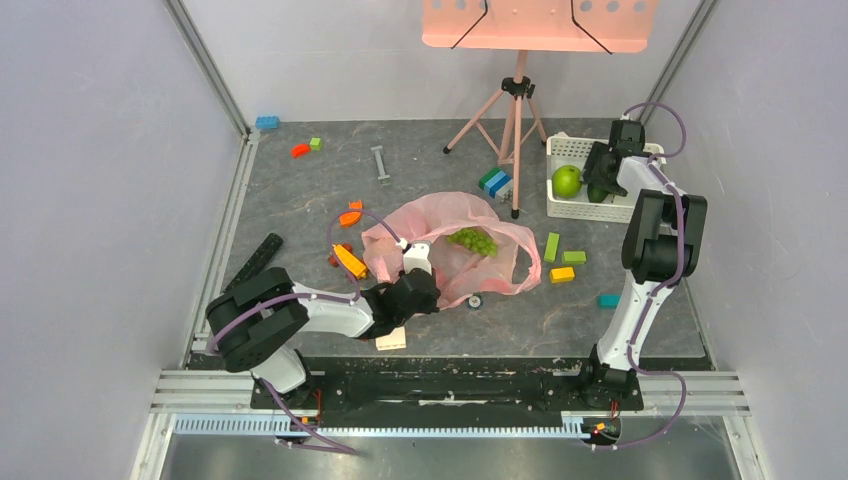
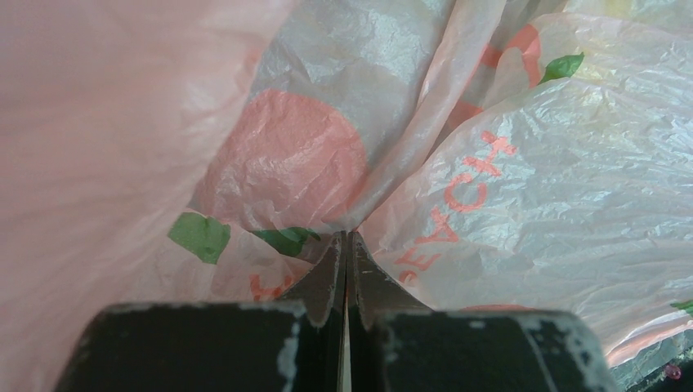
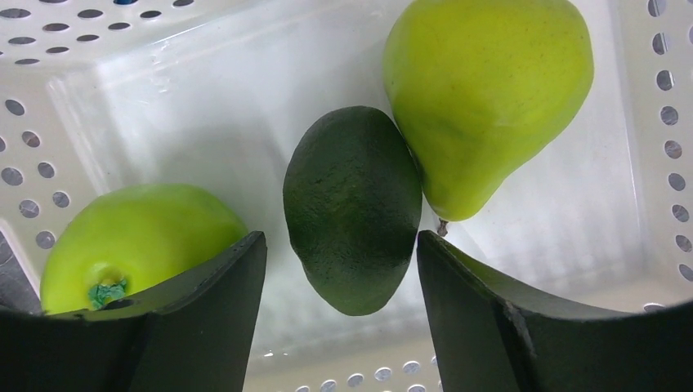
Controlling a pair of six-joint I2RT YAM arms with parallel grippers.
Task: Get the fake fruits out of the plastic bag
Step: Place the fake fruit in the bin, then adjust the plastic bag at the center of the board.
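Note:
The pink plastic bag (image 1: 445, 225) lies mid-table with green grapes (image 1: 472, 240) showing at its open mouth. My left gripper (image 1: 418, 262) is shut on a fold of the bag; in the left wrist view the closed fingertips (image 2: 346, 238) pinch the crinkled film (image 2: 490, 204). My right gripper (image 1: 603, 170) hangs open over the white basket (image 1: 570, 210). In the right wrist view the dark avocado (image 3: 353, 208) lies between the open fingers, apart from both, with the green pear (image 3: 486, 90) and green apple (image 3: 135, 237) beside it. The green apple also shows in the top view (image 1: 566, 181).
Building blocks are scattered: orange (image 1: 350, 262), yellow (image 1: 562, 274), green (image 1: 551, 246), teal (image 1: 607, 300), blue-green stack (image 1: 495, 182). A tripod (image 1: 514, 120) stands behind the bag. A small wheel (image 1: 475, 301) lies at the bag's near edge.

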